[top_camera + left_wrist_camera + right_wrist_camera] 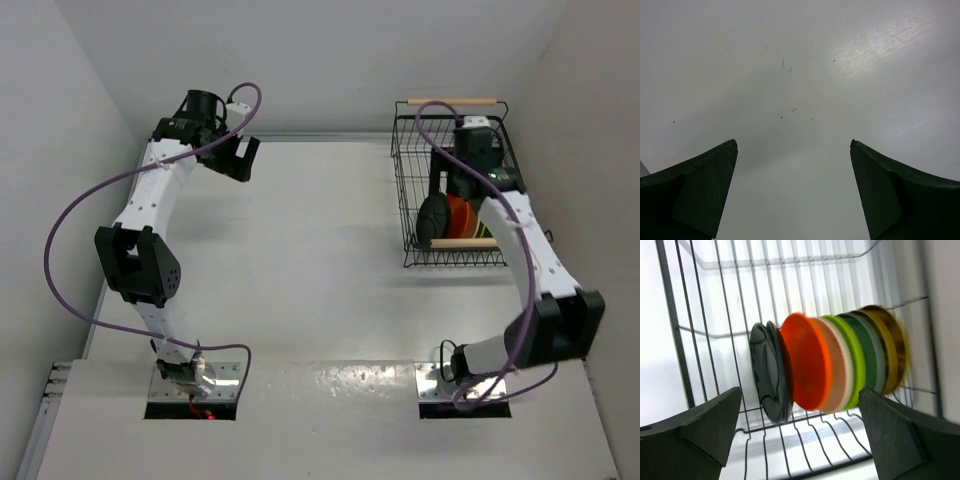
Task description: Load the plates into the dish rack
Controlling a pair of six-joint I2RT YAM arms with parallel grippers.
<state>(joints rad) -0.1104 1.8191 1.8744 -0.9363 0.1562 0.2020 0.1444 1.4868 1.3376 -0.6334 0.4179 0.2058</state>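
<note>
The black wire dish rack (410, 190) stands at the table's far right, with two wooden rod handles. Several plates stand on edge in a row inside it: black plates (767, 372), an orange-red plate (807, 360), a cream plate (837, 370), a lime green plate (852, 357), a dark green one (870, 352) and brown-gold ones (890, 347). From above a black plate (435, 215), the orange-red plate (458, 212) and a sliver of green show. My right gripper (800, 400) is open and empty above the rack. My left gripper (792, 145) is open and empty over bare table at the far left (240, 155).
The rack's wire walls (695, 315) and slotted bottom (805, 435) lie below my right gripper. White walls border the table on the left, back and right. Purple cables loop off both arms.
</note>
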